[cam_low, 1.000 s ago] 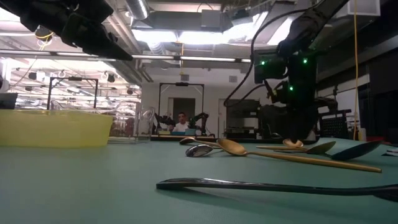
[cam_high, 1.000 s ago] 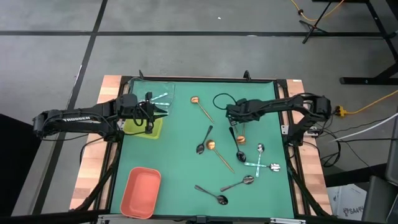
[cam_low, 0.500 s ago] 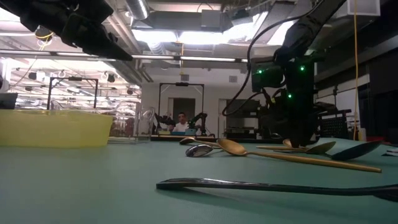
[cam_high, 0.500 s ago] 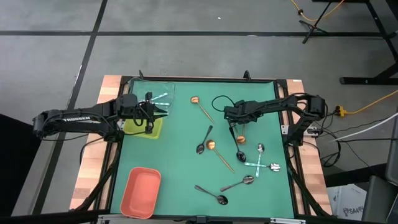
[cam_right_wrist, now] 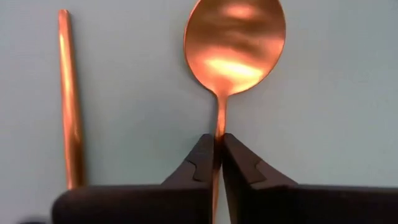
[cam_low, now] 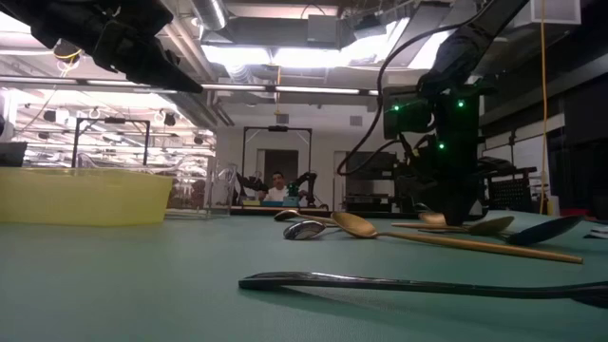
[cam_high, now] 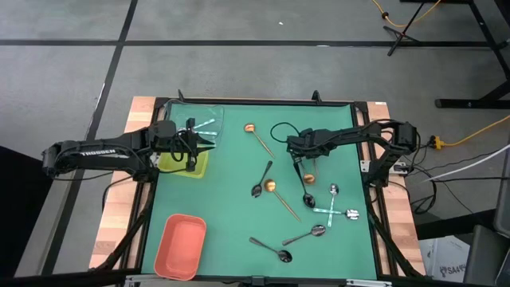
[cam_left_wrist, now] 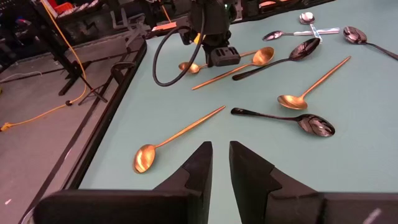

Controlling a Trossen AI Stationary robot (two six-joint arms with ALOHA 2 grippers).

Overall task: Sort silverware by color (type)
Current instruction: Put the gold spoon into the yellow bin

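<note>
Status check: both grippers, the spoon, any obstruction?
Right gripper shut on copper spoon handle, on the green mat. Left gripper waiting over yellow-green tray. Second copper handle lies alongside, apart.

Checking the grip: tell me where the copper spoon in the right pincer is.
In the high view, the copper spoon lies right of the mat's centre, under the right pincer, which pinches its handle beside a black spoon.

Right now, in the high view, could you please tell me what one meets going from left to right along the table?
Salmon-orange tray → yellow-green tray → left gripper → right gripper, shut on a copper spoon → crossed silver spoons.
</note>
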